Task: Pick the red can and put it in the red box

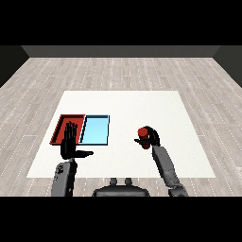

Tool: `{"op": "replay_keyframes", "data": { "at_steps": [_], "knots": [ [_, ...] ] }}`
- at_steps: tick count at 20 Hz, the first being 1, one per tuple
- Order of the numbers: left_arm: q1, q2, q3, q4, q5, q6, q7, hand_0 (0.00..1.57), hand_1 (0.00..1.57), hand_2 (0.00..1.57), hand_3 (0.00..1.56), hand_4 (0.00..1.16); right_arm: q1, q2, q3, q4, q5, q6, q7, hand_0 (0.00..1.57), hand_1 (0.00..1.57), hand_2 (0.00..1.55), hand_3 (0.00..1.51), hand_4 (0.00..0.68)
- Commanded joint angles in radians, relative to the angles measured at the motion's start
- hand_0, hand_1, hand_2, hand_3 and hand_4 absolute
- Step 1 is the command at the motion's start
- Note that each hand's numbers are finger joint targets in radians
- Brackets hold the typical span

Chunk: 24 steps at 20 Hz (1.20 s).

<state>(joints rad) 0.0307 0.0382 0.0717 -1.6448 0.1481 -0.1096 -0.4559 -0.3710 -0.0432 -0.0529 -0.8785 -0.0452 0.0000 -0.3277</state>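
The red can (142,136) is held tilted in my right hand (152,136), to the right of both trays and over the white table. The hand's fingers curl round the can, hiding its right side. The red tray (60,124) lies at the table's left, with nothing showing inside it. My left hand (71,143) hovers at the red tray's near edge, fingers straight and thumb pointing right, holding nothing.
A light blue tray (96,130) sits right beside the red tray, between it and the can. The white table (127,106) extends far behind both trays. Grey plank floor surrounds the table.
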Motion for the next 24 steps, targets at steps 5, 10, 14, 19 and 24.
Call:
{"op": "replay_keyframes", "data": {
  "at_steps": [5,10,14,19,24],
  "knots": [
    [-0.017,-0.011,-0.016,-0.007,-0.003,0.012,0.025,0.0,0.0,0.0,0.0,0.0,0.039,0.003,0.002,-0.141,-0.001,-0.024,-0.025,1.54,1.54,1.47,1.38,0.586],
    [-0.02,-0.025,-0.047,0.005,-0.041,0.025,0.009,0.0,0.0,0.0,0.0,0.0,0.098,-0.014,0.019,-0.365,-0.034,-0.004,0.096,1.54,1.54,1.46,1.38,0.582],
    [-0.065,-0.014,-0.037,0.014,-0.038,0.034,0.053,0.0,0.0,0.0,0.0,0.0,0.171,-0.059,0.0,-0.488,-0.06,0.031,0.108,1.52,1.52,1.46,1.38,0.608],
    [-0.025,-0.037,-0.148,-0.113,-0.063,0.036,0.134,0.0,0.0,0.0,0.0,0.0,0.26,-0.05,0.02,-0.732,-0.112,0.06,0.109,1.51,1.51,1.46,1.4,0.643],
    [-0.046,-0.038,-0.164,-0.105,-0.062,0.039,0.173,0.0,0.0,0.0,0.0,0.0,0.305,-0.09,-0.03,-0.842,-0.164,0.098,0.122,1.44,1.44,1.4,1.38,0.628]
  ]
}}
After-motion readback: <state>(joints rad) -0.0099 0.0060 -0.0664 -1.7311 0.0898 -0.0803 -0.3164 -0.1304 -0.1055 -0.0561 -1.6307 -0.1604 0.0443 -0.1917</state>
